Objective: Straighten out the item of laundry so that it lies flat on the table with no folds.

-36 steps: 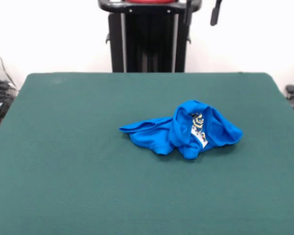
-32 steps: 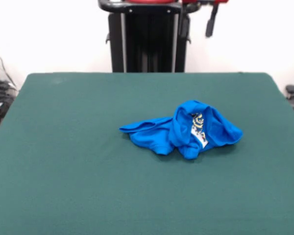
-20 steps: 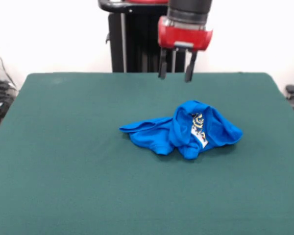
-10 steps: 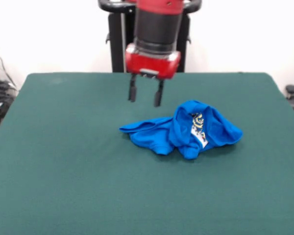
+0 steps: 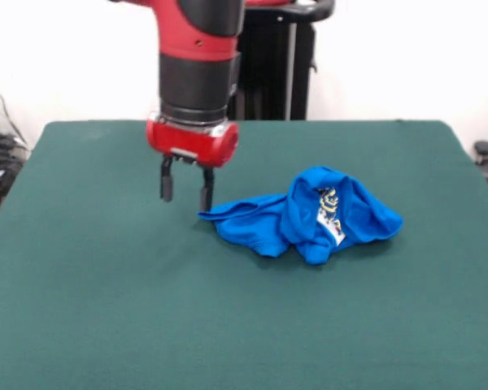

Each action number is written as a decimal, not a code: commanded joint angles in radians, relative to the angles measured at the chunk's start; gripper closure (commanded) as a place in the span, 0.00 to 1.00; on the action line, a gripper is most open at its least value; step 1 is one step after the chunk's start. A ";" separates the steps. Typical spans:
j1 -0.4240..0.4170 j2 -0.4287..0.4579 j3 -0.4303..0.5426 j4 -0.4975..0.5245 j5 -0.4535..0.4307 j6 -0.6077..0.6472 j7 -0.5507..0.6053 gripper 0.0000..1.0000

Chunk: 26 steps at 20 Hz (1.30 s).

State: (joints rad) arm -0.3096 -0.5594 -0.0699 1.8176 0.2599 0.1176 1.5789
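Hand (image 5: 185, 197) low over bench (image 5: 106, 309), at the pointed left end of the crumpled shirt (image 5: 305, 215).

Fingers (image 5: 167, 188) spread with a clear gap, pointing down, nothing between them; the right one stands just beside the shirt's tip, contact uncertain. Blue shirt lies bunched, slightly toward 3 o'clock of bench centre; its tallest folds, with a strip of white and yellow print showing, lie at its 3 o'clock end.
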 commanded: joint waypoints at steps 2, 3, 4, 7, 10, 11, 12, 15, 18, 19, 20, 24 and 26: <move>-0.034 0.051 0.192 -0.106 0.111 0.025 0.243 0.00; -0.039 0.055 0.191 -0.118 0.118 0.036 0.240 0.00; -0.036 0.049 0.195 -0.109 0.122 0.033 0.244 0.00; -0.035 0.055 0.196 -0.130 0.145 0.052 0.246 0.00; 0.004 0.043 0.168 -0.117 0.167 0.067 0.266 0.00; 0.011 0.044 0.157 -0.122 0.174 0.080 0.267 0.00; 0.034 0.032 0.145 -0.097 0.182 0.080 0.283 0.00; 0.056 0.029 0.133 -0.061 0.207 0.093 0.296 0.00; 0.066 0.024 0.142 -0.017 0.217 0.075 0.303 0.00; 0.079 0.009 0.148 0.022 0.221 0.059 0.315 0.00; 0.085 0.000 0.158 0.050 0.223 0.042 0.322 0.00; 0.094 -0.012 0.167 0.094 0.236 0.040 0.324 0.00; 0.095 -0.021 0.174 0.116 0.241 0.033 0.328 0.00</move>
State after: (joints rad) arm -0.2513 -0.5774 0.0009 1.7892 0.4336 0.1176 1.5820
